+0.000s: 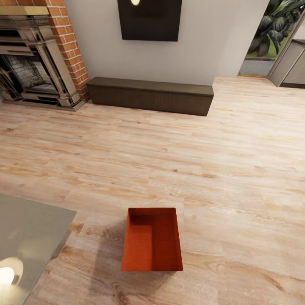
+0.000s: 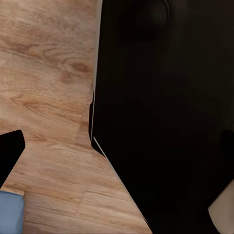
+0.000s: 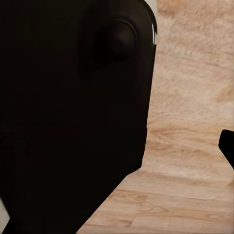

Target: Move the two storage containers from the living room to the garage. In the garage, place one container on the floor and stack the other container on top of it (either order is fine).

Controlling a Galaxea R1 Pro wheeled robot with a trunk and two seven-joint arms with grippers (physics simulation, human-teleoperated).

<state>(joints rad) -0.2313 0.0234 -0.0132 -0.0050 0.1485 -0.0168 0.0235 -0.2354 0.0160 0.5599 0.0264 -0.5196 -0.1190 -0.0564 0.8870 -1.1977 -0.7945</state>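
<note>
- Head view: one red-orange storage container (image 1: pixel 152 241) sits on the light wood-plank floor (image 1: pixel 178 161), lower centre of frame, open top up, nothing visible inside, thin straight walls; its shadow falls on the planks to its left.
- Container stands apart from the low grey table (image 1: pixel 29 233), whose corner fills the lower-left of frame; a pale round glare spot sits on the tabletop near the bottom-left edge.
- Brick fireplace (image 1: pixel 38 55) at upper left, w/ dark firebox and grey stone surround.
- Long dark-brown low cabinet (image 1: pixel 150 95) runs along the wall, upper centre, just right of the fireplace.
- Dark wall panel (image 1: pixel 149 19) hangs above the cabinet, top centre.
- Green plant (image 1: pixel 277 25) at upper right, behind an opening; grey door or panel edge at far right.
- Left wrist view: large black robot body part (image 2: pixel 165 117) covers the right side of frame; wood planks on the left; a small black tip at the left edge, prob. a finger, and a blue-grey patch in the lower-left corner. Left tool: can't tell if wide or narrow.
- Right wrist view: black robot part (image 3: pixel 73 112) covers the left side; wood planks to the right; small black tip at the right edge. Right tool: can't tell either.
</note>
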